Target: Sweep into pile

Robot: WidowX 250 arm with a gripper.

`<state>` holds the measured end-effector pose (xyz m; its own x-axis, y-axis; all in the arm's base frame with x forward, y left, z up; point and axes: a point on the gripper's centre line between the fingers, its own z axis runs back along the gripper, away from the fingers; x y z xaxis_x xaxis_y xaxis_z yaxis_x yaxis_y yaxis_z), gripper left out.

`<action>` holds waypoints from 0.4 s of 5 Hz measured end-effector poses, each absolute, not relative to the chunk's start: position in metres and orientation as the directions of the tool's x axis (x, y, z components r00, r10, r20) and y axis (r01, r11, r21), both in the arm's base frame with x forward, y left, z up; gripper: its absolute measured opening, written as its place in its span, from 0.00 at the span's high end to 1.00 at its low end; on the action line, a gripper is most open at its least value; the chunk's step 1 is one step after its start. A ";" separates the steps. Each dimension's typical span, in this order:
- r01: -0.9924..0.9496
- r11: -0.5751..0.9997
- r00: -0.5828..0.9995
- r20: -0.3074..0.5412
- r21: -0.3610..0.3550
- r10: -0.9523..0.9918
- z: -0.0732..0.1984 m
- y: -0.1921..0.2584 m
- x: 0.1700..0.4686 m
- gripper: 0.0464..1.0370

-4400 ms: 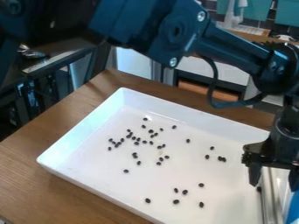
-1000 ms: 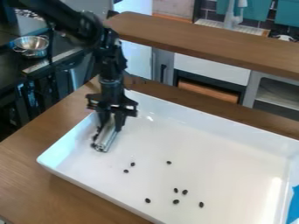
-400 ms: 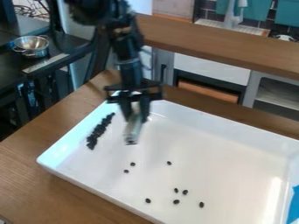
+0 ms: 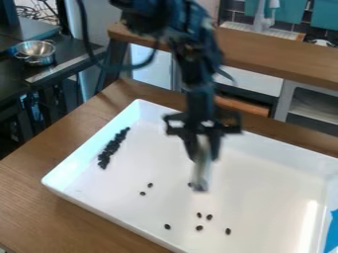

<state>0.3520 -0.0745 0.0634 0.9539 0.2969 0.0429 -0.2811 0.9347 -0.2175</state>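
Observation:
My gripper [image 4: 203,153] hangs over the middle of the white tray, shut on a pale metallic bar [image 4: 200,173] that points down toward the tray floor. A dense row of dark beans [image 4: 113,147] lies along the tray's left side. Loose beans are spread elsewhere: two left of centre [image 4: 146,189], one [image 4: 190,185] beside the bar's lower end, and several [image 4: 204,216] toward the front.
The white tray [image 4: 86,200] has raised walls and stands on a wooden table [image 4: 33,197]. Blue tape [image 4: 332,230] is at the right edge. A metal bowl [image 4: 35,52] stands on a dark counter at the back left, with a wooden counter [image 4: 277,55] behind.
Most scattered beans have been gathered into the row at the left. My gripper first went from the right side to the left, then came away from the row to the tray's middle, holding the bar.

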 end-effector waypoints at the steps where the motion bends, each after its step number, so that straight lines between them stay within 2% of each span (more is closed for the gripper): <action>1: -0.226 0.951 0.964 0.092 -0.209 0.249 0.063 -0.122 0.347 0.67; 2: -0.197 0.961 0.967 0.122 -0.193 0.223 0.056 -0.153 0.349 0.67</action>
<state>0.3486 -0.1528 0.0565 0.9672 0.2228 0.1217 -0.1972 0.9612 -0.1930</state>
